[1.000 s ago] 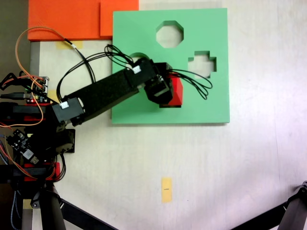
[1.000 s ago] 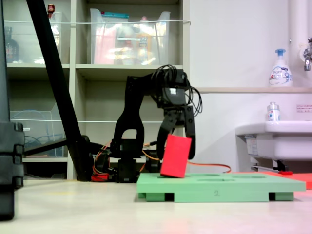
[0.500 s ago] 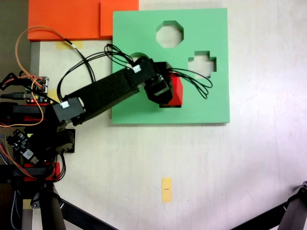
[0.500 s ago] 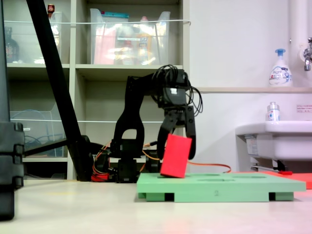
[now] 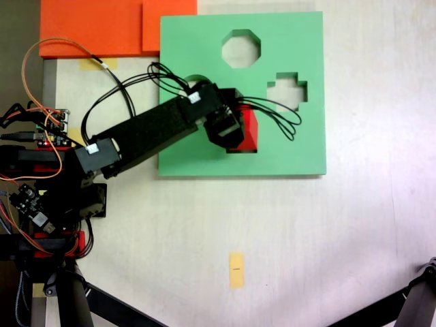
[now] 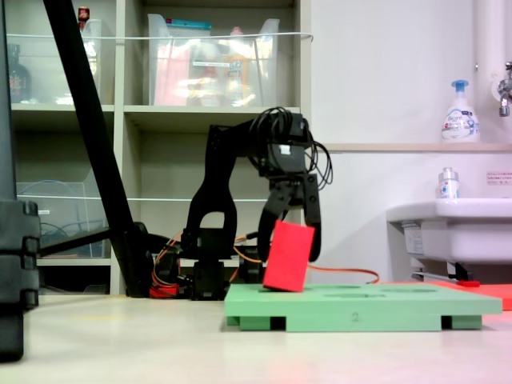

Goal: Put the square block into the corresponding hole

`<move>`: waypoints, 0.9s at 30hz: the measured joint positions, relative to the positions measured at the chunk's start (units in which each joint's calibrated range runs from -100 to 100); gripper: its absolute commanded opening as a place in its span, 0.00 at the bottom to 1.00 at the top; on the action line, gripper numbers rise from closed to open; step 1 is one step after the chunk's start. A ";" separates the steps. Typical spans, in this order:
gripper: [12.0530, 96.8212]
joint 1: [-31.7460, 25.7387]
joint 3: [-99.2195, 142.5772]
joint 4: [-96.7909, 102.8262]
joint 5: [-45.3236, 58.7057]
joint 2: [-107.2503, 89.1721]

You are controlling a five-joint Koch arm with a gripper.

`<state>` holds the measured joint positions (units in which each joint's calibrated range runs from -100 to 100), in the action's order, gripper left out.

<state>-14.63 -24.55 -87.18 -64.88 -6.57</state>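
The pincer (image 6: 292,240) clamps the red square block (image 6: 288,256) between its two jaws, block tilted, lower corner touching the green foam board (image 6: 360,308) just right of centre frame. From above, the block (image 5: 249,129) sits mid-board over the square hole, which is hidden beneath it, below the octagonal cutout (image 5: 240,48).

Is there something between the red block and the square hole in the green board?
Nothing visible. The gripper holds the red block tilted, its lower end at the green board, where the square hole would be; the hole itself is hidden.
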 measured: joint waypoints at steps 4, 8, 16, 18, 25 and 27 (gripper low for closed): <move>0.21 0.00 0.00 -0.10 0.00 0.00; 0.21 0.00 0.00 -2.06 -1.03 0.27; 0.21 0.00 -0.20 -2.64 -1.07 3.28; 0.21 0.00 -0.20 -2.64 -1.03 5.34; 0.22 0.00 -1.96 -2.94 -0.39 11.76; 0.24 0.05 -2.45 -3.23 -0.05 13.41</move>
<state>-14.58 -27.00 -90.41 -64.93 6.84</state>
